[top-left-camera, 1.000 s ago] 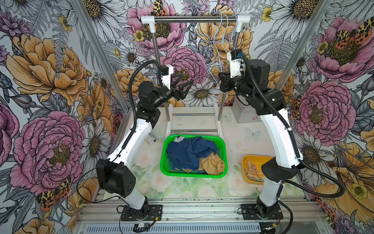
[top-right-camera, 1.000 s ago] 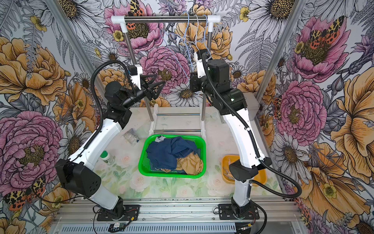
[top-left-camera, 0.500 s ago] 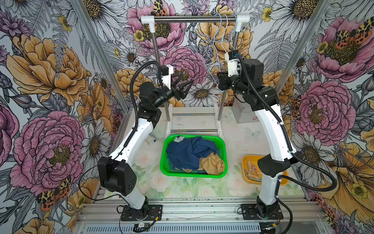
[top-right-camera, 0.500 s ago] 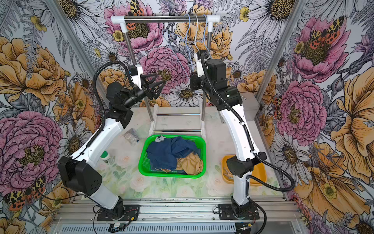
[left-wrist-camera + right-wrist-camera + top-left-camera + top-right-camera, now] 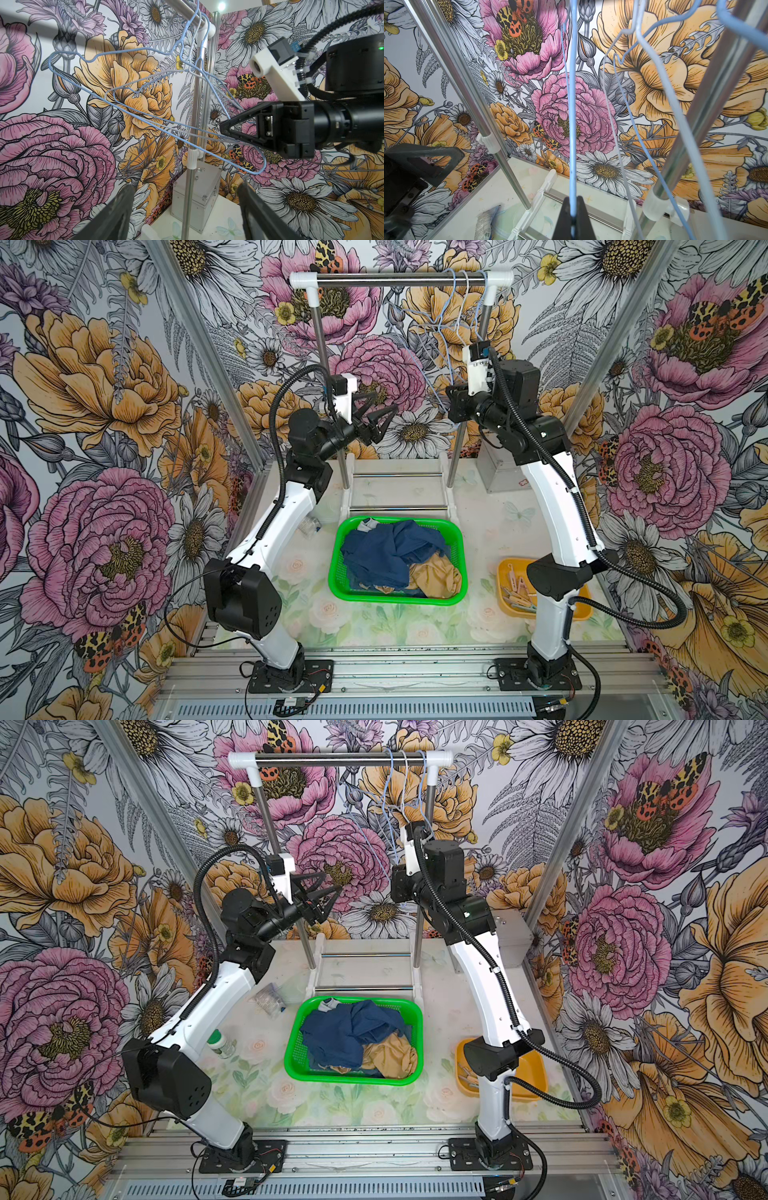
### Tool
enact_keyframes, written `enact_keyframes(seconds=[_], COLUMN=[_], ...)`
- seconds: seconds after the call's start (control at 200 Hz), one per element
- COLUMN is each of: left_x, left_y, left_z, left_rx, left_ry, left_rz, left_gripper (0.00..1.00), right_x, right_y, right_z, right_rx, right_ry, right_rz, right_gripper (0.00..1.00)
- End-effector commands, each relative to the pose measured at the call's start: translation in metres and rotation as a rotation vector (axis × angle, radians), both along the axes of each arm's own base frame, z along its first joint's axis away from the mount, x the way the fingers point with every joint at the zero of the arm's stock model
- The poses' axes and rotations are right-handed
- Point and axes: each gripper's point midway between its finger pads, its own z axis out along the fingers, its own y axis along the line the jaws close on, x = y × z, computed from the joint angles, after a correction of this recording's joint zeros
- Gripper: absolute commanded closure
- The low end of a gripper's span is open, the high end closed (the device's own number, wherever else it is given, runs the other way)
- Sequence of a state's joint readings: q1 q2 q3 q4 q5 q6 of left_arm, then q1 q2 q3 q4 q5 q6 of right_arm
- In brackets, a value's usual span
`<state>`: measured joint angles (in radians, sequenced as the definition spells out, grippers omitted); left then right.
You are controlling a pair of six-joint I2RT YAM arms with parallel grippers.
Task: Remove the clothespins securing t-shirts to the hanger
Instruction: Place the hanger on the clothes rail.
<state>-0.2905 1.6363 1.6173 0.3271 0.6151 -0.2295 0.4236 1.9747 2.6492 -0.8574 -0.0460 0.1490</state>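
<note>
Room: floral-papered walls (image 5: 104, 406) on three sides, large pink, orange and white blooms; aluminium frame posts at the corners.
Surface: pale counter (image 5: 374, 626) with a faint pastel flower print.
Rack: steel garment rail with white plastic fittings (image 5: 399, 278) at the back of the counter; thin pale-blue wire hangers (image 5: 571, 124) bunched at its right end.
Left claw (image 5: 386, 401): released, fingers spread, in mid-air near the rail's left post.
Right claw (image 5: 572, 200): clenched on one pale-blue hanger wire.
T-shirts: dark navy and tan cloth t-shirts (image 5: 386, 556) heaped in a green plastic mesh basket (image 5: 399, 600), mid-counter.
Clothespins: pastel plastic clothespins (image 5: 517, 591) lying in a yellow-orange plastic tray (image 5: 582, 612), right of the basket.
</note>
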Motion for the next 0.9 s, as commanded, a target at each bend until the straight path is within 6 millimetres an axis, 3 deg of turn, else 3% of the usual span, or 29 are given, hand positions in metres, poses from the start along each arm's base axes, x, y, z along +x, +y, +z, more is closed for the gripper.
enact_keyframes(seconds=[0.0,0.21,0.305,0.48,0.635,0.895], left_x=[0.0,0.001,0.002,0.001,0.002,0.0], left_y=[-0.003,-0.004,-0.003,-0.004,-0.004,-0.006], left_z=[0.001,-0.001,-0.004,-0.008,-0.011,-0.016], left_rx=[0.002,0.003,0.006,0.011,0.014,0.022], left_ry=[-0.017,-0.014,-0.009,-0.002,0.002,0.01], left_rz=[-0.014,-0.015,-0.012,-0.013,-0.011,-0.02], left_gripper=[0.21,0.21,0.21,0.21,0.2,0.2], right_x=[0.004,0.002,-0.004,-0.017,-0.031,-0.06], right_y=[0.002,0.003,0.003,-0.005,-0.009,-0.011], right_z=[0.005,0.0,0.003,0.009,0.006,-0.002], right_rx=[0.027,0.017,0.021,-0.005,-0.055,-0.105], right_ry=[-0.014,0.001,0.003,-0.012,-0.012,0.002], right_rz=[0.011,0.017,0.022,-0.011,-0.033,-0.038], right_gripper=[1.0,1.0,0.74,0.51,0.39,0.32])
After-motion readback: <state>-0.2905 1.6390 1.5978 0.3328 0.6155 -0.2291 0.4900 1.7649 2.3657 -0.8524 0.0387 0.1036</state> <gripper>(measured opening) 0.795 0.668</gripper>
